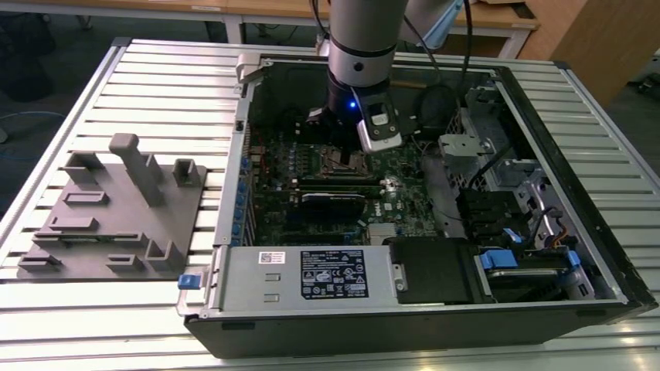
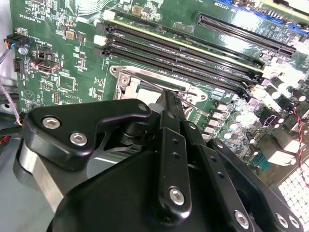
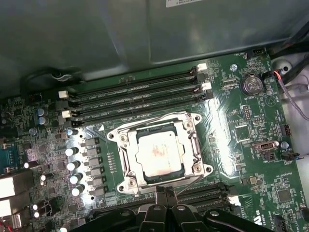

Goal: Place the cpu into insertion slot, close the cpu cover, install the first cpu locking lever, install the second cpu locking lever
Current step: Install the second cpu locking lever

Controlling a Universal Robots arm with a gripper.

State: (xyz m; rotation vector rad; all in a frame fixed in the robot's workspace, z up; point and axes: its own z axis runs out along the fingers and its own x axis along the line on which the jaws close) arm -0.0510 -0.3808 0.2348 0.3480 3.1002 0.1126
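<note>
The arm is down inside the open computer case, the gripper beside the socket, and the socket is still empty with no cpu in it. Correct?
Not quite: the cpu already sits in the insertion slot, as the first wrist view shows. The gripper is beside it, inside the open computer case.

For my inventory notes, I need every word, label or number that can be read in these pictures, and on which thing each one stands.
Black label on the power supply: print too small to read.
White sticker beside it: unreadable.
White lettering on the motherboard: too small to read.
Mark on the cpu: unreadable.
</note>
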